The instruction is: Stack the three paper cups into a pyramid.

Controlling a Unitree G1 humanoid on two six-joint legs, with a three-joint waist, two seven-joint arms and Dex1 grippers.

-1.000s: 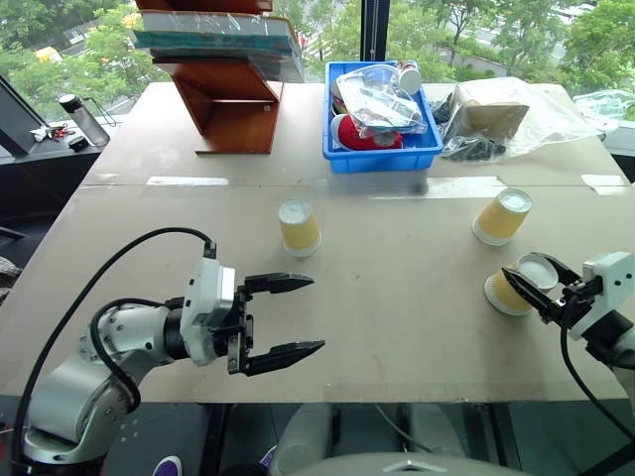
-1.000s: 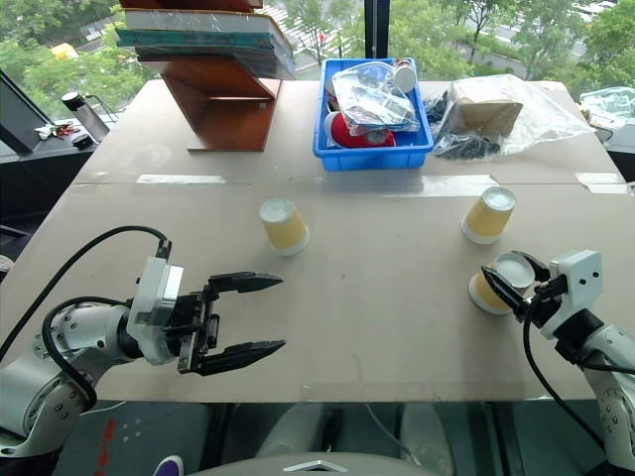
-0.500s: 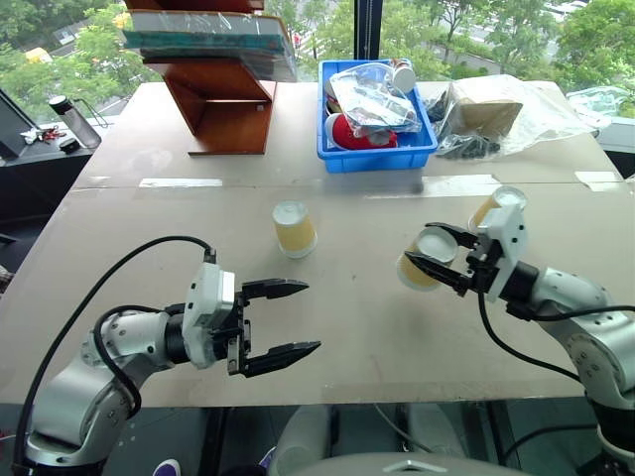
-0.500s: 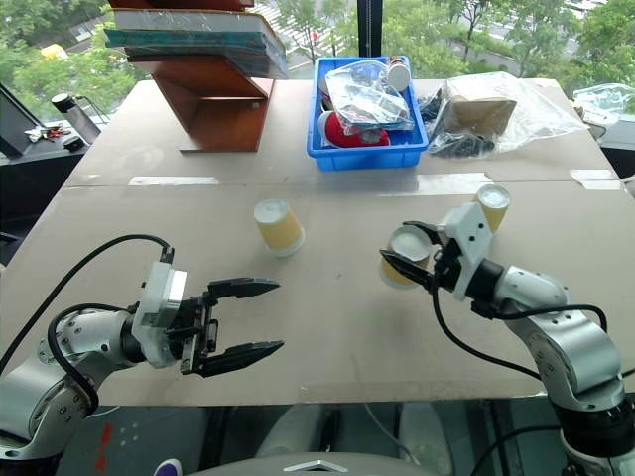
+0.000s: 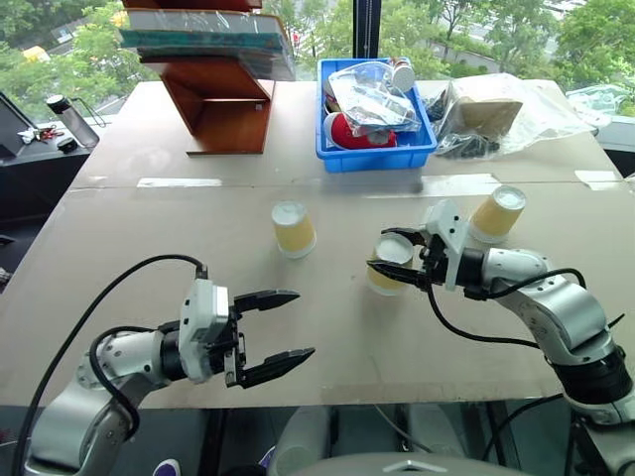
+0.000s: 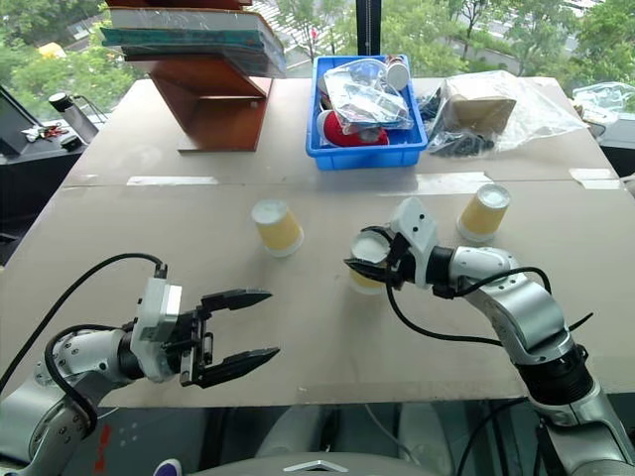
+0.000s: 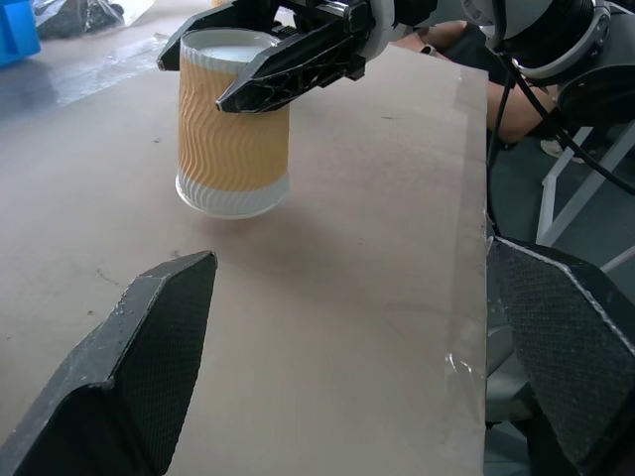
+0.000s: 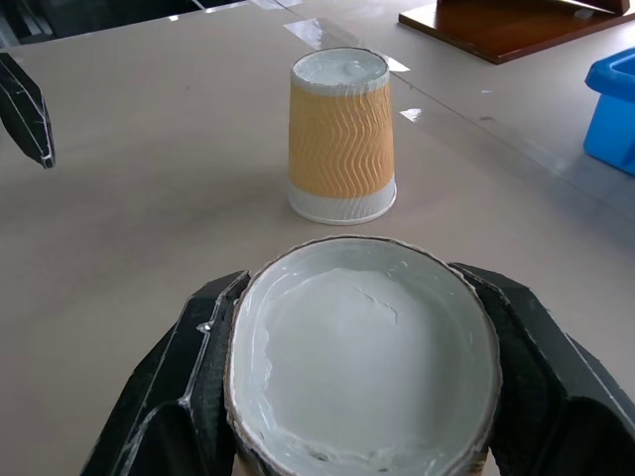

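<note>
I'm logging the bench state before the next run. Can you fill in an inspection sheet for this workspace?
Surface: tan table, taped seam across the middle.
Job's things: three cups, all upside down. Left cup and right cup stand on the table; the middle cup is in the right claw. Nothing stacked yet.
Clutter: blue bin of bagged items, plastic bags, wooden shelf with books, all at the far side.
Grippers: left claw open, empty, near the front edge. Right claw shut on the middle cup near its base.
Cables: black cable looping over the left arm, another under the right arm.
Surroundings: windows with trees; bottle on a side ledge.
</note>
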